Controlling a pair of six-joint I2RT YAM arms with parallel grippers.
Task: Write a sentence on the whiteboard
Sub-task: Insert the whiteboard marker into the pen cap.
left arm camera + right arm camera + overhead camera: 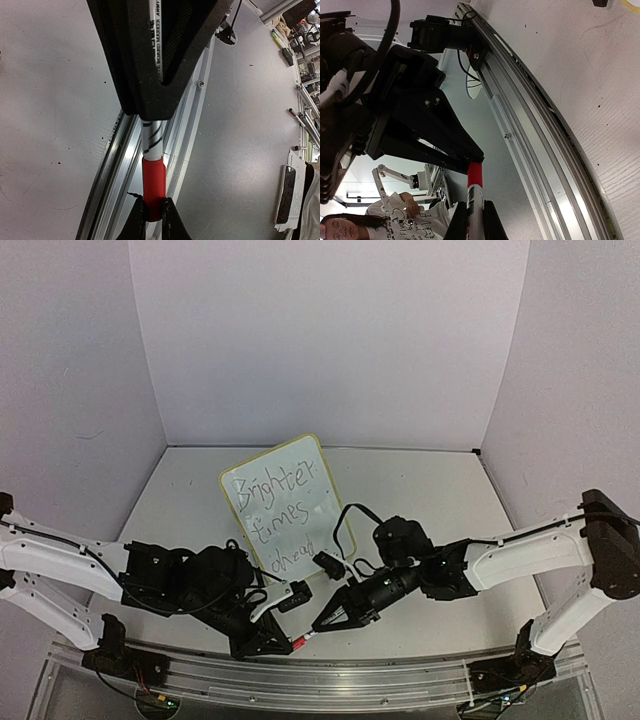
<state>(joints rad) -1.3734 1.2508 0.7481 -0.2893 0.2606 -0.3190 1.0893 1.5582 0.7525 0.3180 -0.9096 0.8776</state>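
The whiteboard point(285, 502) stands near the middle of the table point(440, 495), with the sentence point(277, 512) "Brighter times ahead" on it in three lines. In front of it the two arms meet at a marker point(153, 182) — the right gripper point(285, 641) is closed on its white body, the left gripper point(317, 629) on its red end, probably the cap.

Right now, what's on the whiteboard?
The whiteboard carries the sentence in dark marker, three lines: "Brighter times ahead". Its lower left corner is hidden behind the left arm, so anything written there cannot be seen.
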